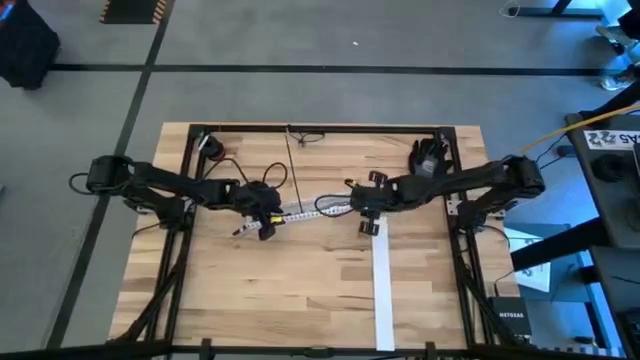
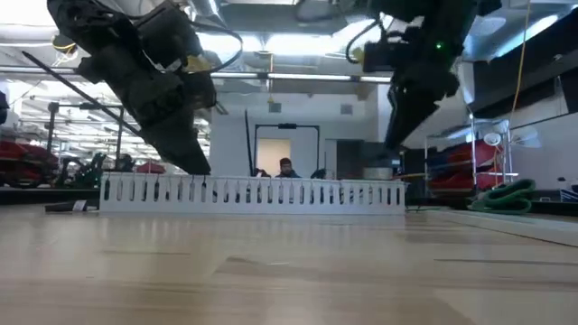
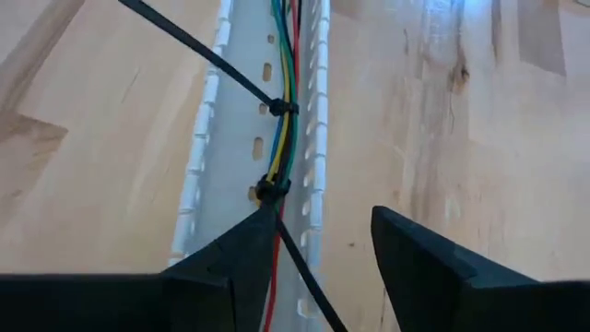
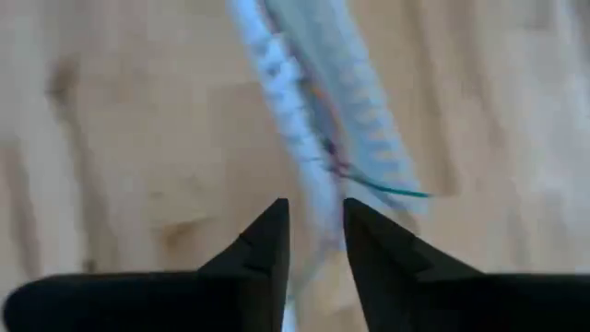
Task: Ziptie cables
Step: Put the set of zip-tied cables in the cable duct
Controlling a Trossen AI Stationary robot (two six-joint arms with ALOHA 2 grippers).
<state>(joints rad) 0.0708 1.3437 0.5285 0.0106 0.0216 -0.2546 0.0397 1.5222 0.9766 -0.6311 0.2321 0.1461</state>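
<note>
The cables (image 3: 281, 138) lie in the slotted white duct (image 3: 235, 157) mid-desk, two zip ties (image 3: 281, 108) on. Left end effector (image 3: 323, 249) gapes empty; right end effector (image 4: 313, 235), narrowly parted, hovers above the duct's end. Pull the tail straight.

The table (image 1: 300, 290) is pale, smooth-grained wood with a slight sheen. The slotted duct (image 3: 207, 157) looks like white plastic. The cables (image 3: 281, 138) have smooth coloured sheaths; the ties (image 3: 184, 46) are black plastic.

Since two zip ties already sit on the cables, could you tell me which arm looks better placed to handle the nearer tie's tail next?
Probably the left. The left gripper is open just over the nearer zip tie on the cables, its tail beside one finger. The right gripper is at the raceway's other end.
</note>
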